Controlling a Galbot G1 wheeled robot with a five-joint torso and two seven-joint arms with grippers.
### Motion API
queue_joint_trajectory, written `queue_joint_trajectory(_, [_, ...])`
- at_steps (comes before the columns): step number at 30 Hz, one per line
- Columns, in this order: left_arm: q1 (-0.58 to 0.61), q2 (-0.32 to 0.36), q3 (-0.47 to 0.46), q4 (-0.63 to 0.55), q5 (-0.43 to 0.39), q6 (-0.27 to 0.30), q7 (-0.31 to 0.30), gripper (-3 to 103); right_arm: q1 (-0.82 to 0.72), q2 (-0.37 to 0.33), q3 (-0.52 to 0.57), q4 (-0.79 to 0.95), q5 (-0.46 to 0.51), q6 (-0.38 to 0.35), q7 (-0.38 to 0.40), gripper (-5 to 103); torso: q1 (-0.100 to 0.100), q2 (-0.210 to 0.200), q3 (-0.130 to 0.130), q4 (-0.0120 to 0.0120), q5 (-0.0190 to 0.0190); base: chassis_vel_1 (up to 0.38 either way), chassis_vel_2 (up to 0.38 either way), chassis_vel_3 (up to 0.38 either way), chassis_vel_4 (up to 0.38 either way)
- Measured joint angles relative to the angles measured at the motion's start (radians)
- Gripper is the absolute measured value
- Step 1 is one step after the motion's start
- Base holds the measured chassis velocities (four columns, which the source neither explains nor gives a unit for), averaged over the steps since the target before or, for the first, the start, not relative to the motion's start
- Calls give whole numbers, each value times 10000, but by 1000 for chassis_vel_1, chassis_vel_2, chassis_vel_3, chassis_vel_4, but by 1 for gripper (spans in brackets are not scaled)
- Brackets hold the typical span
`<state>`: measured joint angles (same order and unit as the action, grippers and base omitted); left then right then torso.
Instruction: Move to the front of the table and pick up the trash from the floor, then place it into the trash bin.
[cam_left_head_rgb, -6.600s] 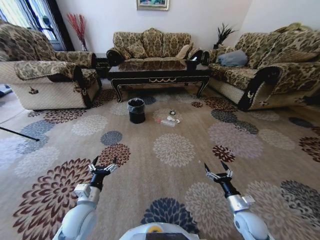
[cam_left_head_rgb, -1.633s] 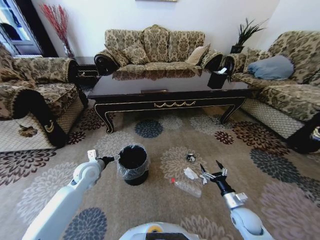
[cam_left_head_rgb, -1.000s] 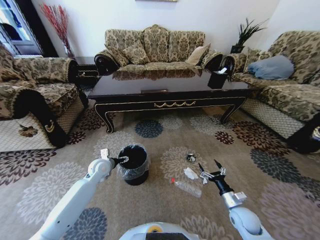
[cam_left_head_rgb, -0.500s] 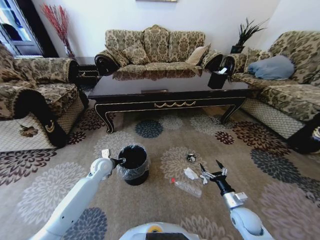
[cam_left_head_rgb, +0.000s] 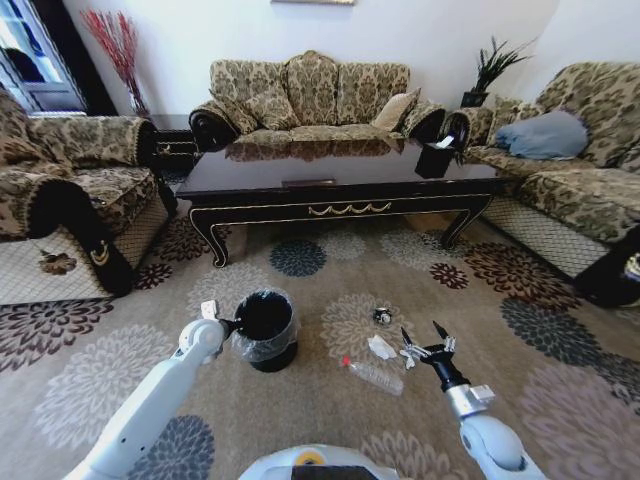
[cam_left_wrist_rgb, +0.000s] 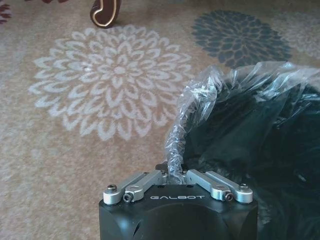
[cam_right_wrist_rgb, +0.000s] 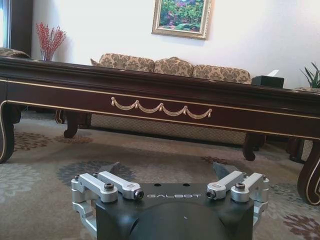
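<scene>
Pinching the clear liner bag (cam_left_wrist_rgb: 192, 107) at the left rim of the trash bin (cam_left_head_rgb: 265, 328), my left gripper (cam_left_wrist_rgb: 175, 176) has its fingers drawn narrow around a twisted fold of the plastic; the wrist view shows the crinkled film rising from between the linkages, with the black inside of the bin beside it. In the head view that gripper (cam_left_head_rgb: 232, 324) sits just at the bin's left edge, the arm reaching in from the lower left.

My right gripper (cam_left_head_rgb: 424, 341) hangs low above the carpet (cam_left_head_rgb: 560, 400) with its fingers spread wide and nothing between them. The trash lies just to its left: the crumpled white paper wad (cam_left_head_rgb: 380, 347) is nearest, the clear plastic bottle (cam_left_head_rgb: 372, 374) with the red cap lies on its side a little closer to me, and the small shiny piece (cam_left_head_rgb: 382, 316) sits farther out toward the table.

The bin stands on the floor to the left of the litter, near it but apart. Beyond both runs the table (cam_left_head_rgb: 340, 185), its gold-swagged apron (cam_right_wrist_rgb: 160, 107) facing my right wrist camera.
</scene>
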<state>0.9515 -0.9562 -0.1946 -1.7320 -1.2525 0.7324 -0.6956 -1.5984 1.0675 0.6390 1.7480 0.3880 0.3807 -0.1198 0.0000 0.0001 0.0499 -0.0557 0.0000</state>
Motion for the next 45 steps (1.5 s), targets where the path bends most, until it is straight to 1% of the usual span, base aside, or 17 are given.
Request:
queue_joint_trajectory(5, [103,194,-89,-182,-247,72,-337,2,45,-62,-19,-76,-80,0,2,100,0,-1,1,-8,-8,0,0,0,0])
queue_joint_trajectory(11, [185,664,-179,-664,-308,82,-397,1,35,-376,47,-174,-278,-1,10,100,0,-3,2,-4,-4,0,0,0,0])
queue_joint_trajectory(12, [202,1234,-193,-1103,-451,82,-442,0,-153,-957,-38,-222,-157,-268,-70,100,0,-3,0,-6,-3,0,0,0,0])
queue_joint_trajectory(13, [215,1466,-195,-1288,-519,76,-498,0,-192,-1263,-135,-312,-99,-345,-264,100,0,-3,-1,-7,0,0,0,0,0])
queue_joint_trajectory(14, [215,1466,-195,-1288,-519,76,-498,0,-192,-1263,-135,-312,-99,-345,-264,100,0,-3,-1,-7,0,0,0,0,0])
queue_joint_trajectory(17, [391,1809,-269,-1629,-706,73,-572,0,-115,-2025,-655,-944,-28,-320,-923,100,0,-3,-2,-5,-1,0,0,0,0])
queue_joint_trajectory(18, [391,1809,-269,-1629,-706,73,-572,0,-115,-2025,-655,-944,-28,-320,-923,100,0,-3,-2,-5,-1,0,0,0,0])
queue_joint_trajectory(21, [857,1923,-598,-1940,-705,62,-564,0,482,-2553,-1510,-2051,-573,110,-1571,100,0,-3,-2,-4,-1,0,0,0,0])
queue_joint_trajectory(22, [857,1923,-598,-1940,-705,62,-564,0,482,-2553,-1510,-2051,-573,110,-1571,100,0,-3,-2,-4,-1,0,0,0,0])
queue_joint_trajectory(24, [1173,2006,-812,-2089,-677,55,-527,0,923,-2788,-2192,-2600,-604,185,-1737,100,0,-3,-2,-5,1,0,0,0,0])
queue_joint_trajectory(27, [1629,2149,-1129,-2360,-614,55,-509,0,1417,-3244,-3204,-3071,-591,110,-2314,100,0,-3,-2,1,3,0,0,0,0])
queue_joint_trajectory(28, [1629,2149,-1129,-2360,-614,55,-509,0,1417,-3244,-3204,-3071,-591,110,-2314,100,0,-3,-2,1,3,0,0,0,0])
queue_joint_trajectory(30, [1719,2164,-1183,-2428,-572,50,-508,0,1506,-3528,-3533,-3156,-550,35,-2717,100,0,-3,-2,0,0,0,0,0,0])
queue_joint_trajectory(31, [1747,2160,-1185,-2440,-527,46,-509,0,1527,-3762,-3744,-3223,-472,-35,-3165,100,0,-3,-2,-6,-1,0,0,0,0])
queue_joint_trajectory(32, [1747,2160,-1185,-2440,-527,46,-509,0,1527,-3762,-3744,-3223,-472,-35,-3165,100,0,-3,-2,-6,-1,0,0,0,0])
queue_joint_trajectory(35, [1761,2079,-1136,-2430,-466,44,-488,0,1524,-4017,-3946,-3269,-286,-190,-3781,100,0,-3,-2,-7,-1,0,0,0,0])
queue_joint_trajectory(45, [1673,1948,-946,-2418,-472,40,-473,0,2089,-4106,-4620,-3763,-186,-481,-3983,100,0,-3,-2,-5,-1,0,0,0,0])
